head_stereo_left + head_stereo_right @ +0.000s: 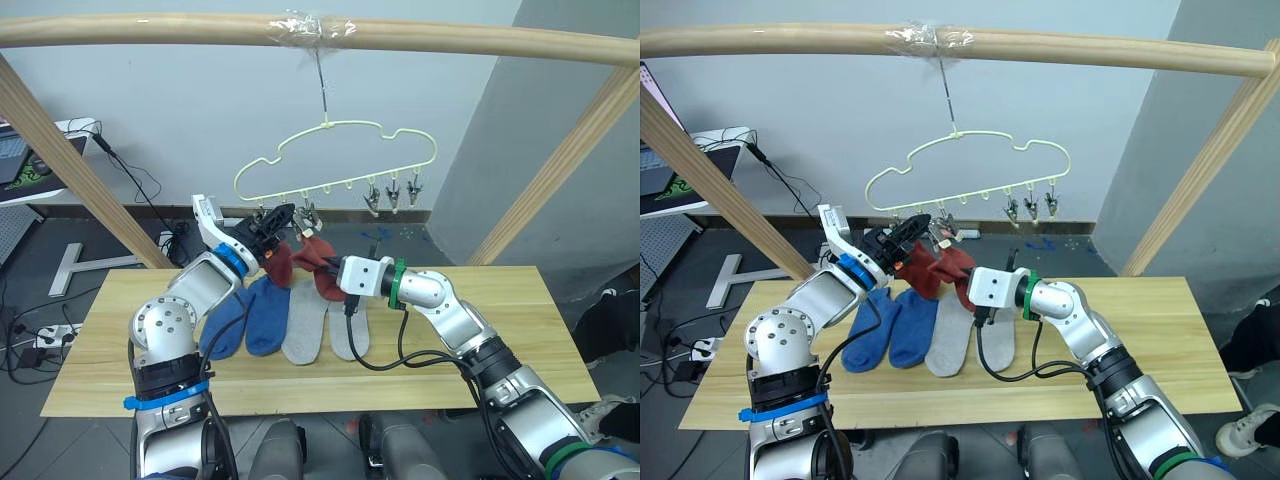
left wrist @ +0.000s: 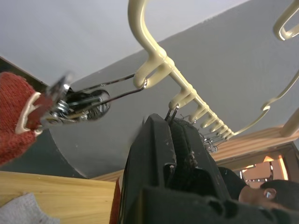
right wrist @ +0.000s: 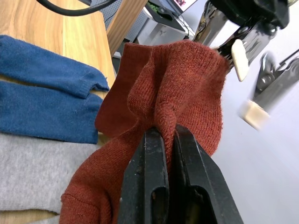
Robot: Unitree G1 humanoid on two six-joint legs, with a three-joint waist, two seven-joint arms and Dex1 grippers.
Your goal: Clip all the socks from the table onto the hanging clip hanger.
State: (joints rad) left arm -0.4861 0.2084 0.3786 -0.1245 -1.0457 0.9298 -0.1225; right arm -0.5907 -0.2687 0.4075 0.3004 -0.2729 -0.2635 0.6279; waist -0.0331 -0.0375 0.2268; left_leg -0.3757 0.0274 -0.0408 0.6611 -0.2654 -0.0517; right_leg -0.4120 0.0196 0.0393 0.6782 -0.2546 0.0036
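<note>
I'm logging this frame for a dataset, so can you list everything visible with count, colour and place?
blue socks: two, blue, flat side by side on the table.
grey socks: two, light grey, flat beside the blue ones.
red socks: two, rust red, one at a clip, one pinched by the right gripper.
clip hanger: one, pale yellow with dark metal clips, hung from the pole.
wooden pole frame: one, light wood, over the table.
table: one, pale wood.
left gripper: black, raised at the hanger's left clips.
right gripper: black, closed on a red sock.
</note>
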